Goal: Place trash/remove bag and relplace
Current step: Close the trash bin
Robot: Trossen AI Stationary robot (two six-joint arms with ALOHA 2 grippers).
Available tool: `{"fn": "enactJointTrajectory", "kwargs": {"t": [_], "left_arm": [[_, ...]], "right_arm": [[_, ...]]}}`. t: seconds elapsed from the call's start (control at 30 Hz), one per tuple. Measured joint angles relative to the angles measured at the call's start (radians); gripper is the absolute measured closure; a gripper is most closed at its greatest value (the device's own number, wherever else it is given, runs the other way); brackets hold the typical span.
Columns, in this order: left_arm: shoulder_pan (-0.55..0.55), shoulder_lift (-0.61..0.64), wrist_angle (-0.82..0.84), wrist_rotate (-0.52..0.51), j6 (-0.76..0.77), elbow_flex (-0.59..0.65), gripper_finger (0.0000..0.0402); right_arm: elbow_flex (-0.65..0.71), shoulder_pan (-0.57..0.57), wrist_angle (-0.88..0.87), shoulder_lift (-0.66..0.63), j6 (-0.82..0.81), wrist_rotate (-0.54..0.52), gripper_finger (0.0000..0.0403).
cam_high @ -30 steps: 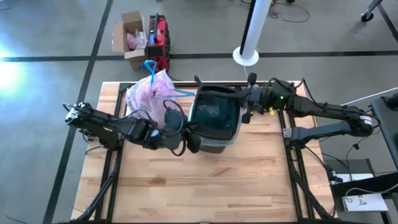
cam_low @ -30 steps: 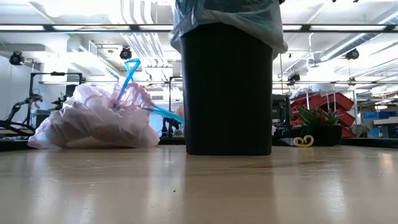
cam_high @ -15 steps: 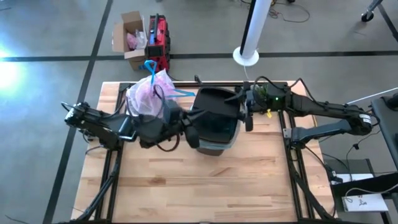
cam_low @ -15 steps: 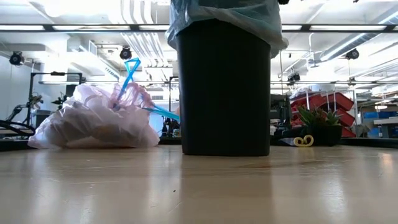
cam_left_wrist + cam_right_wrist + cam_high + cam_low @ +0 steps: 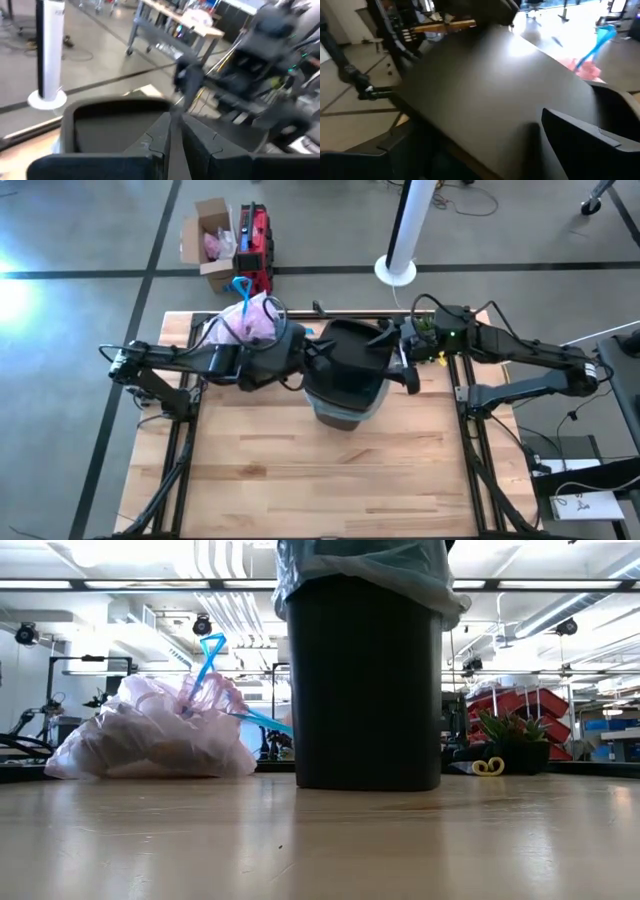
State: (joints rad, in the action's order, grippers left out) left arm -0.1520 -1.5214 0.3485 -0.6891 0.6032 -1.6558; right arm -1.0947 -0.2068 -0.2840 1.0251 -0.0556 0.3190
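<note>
A black bin (image 5: 340, 408) (image 5: 365, 690) stands upright mid-table, with a light blue liner (image 5: 365, 565) folded over its rim. A black flat panel (image 5: 352, 352) (image 5: 490, 90) lies tilted over its opening. The filled pinkish bag (image 5: 242, 325) (image 5: 150, 735), blue drawstring up, rests on the table at the far left. My left gripper (image 5: 312, 366) (image 5: 172, 122) is shut at the bin's left rim. My right gripper (image 5: 402, 362) stands open at the right rim, facing the panel. The trash is hidden. My left gripper reaches nearly level from the table's left, its shut fingers (image 5: 195, 145) lying over the panel's edge (image 5: 100, 107). I cannot tell whether they touch it or pinch anything. My right gripper has its fingers (image 5: 585, 145) wide apart beside the panel. I cannot tell whether they touch it.
Beyond the far edge, on the floor, are a cardboard box (image 5: 208, 238), a red case (image 5: 256, 245) and a white pole (image 5: 402, 240). The wooden table's near half (image 5: 320, 480) is bare. A small plant and a yellow object (image 5: 488, 767) sit at the right.
My right gripper has opened, rolled and risen a little at the bin's right rim. My left gripper has moved up and toward the far edge along the bin's left side. The black panel has come over the opening, where the liner's inside showed before. The bin has shifted slightly.
</note>
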Motion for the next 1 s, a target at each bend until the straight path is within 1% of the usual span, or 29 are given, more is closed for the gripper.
{"fn": "enactJointTrajectory", "kwargs": {"t": [0.17,0.3,0.43,0.53,0.67,0.73,0.83,0.93,1.0], "left_arm": [[-0.003,0.0,0.101,0.025,0.024,0.0,0.0371],[-0.005,-0.002,0.193,0.03,0.078,0.004,0.0371],[-0.005,-0.011,0.228,0.029,0.096,0.005,0.0371],[-0.008,-0.019,0.232,0.034,0.096,0.005,0.0371],[-0.008,-0.023,0.248,0.078,0.096,0.017,0.0371],[-0.008,-0.023,0.246,0.088,0.096,0.035,0.0371],[-0.01,-0.023,0.244,0.114,0.095,0.056,0.0371],[-0.012,-0.022,0.239,0.143,0.095,0.062,0.0371],[-0.013,-0.023,0.235,0.153,0.092,0.062,0.0371]], "right_arm": [[-0.064,0.013,-0.064,-0.001,0.004,0.026,0.0051],[-0.119,0.013,-0.095,-0.003,-0.021,0.105,0.0051],[-0.158,0.014,-0.109,-0.002,-0.049,0.161,0.0051],[-0.197,0.013,-0.083,-0.002,-0.041,0.137,0.0051],[-0.247,0.013,-0.049,0.006,-0.032,-0.013,0.0059],[-0.256,0.014,-0.043,0.019,-0.018,-0.056,0.0071],[-0.253,0.025,-0.019,0.051,-0.012,-0.059,0.0099],[-0.245,0.051,-0.019,0.1,0.016,-0.058,0.0143],[-0.233,0.073,-0.023,0.136,0.065,-0.059,0.018]]}}
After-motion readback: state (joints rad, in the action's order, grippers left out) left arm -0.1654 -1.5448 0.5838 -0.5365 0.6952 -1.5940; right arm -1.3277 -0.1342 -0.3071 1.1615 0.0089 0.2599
